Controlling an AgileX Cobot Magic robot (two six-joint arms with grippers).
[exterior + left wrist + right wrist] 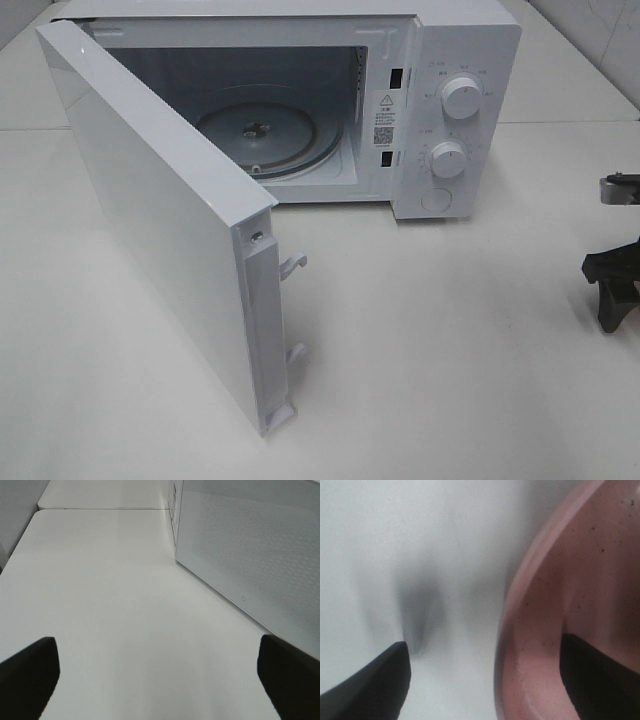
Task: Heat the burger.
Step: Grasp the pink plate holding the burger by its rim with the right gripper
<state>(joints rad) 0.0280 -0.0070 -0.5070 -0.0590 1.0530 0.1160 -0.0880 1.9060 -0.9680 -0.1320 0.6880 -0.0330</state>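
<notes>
1. Burger: not seen in any view. Judged light, soft and easily squashed, so better lifted by the rim of the pink plate (580,570).
2. Right end effector (482,650): released, straddling the plate rim at frame right.
3. Left end effector (157,680): released, empty, over the table (110,605).

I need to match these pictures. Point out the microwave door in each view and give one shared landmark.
Exterior high: the door stands open, left of centre, slanting toward the near edge of the picture.
Left wrist: the door is the meshed white panel rising from the table.
Right wrist: not in it; a pink plate lies on the table there.
Shared landmark: the white table.
</notes>
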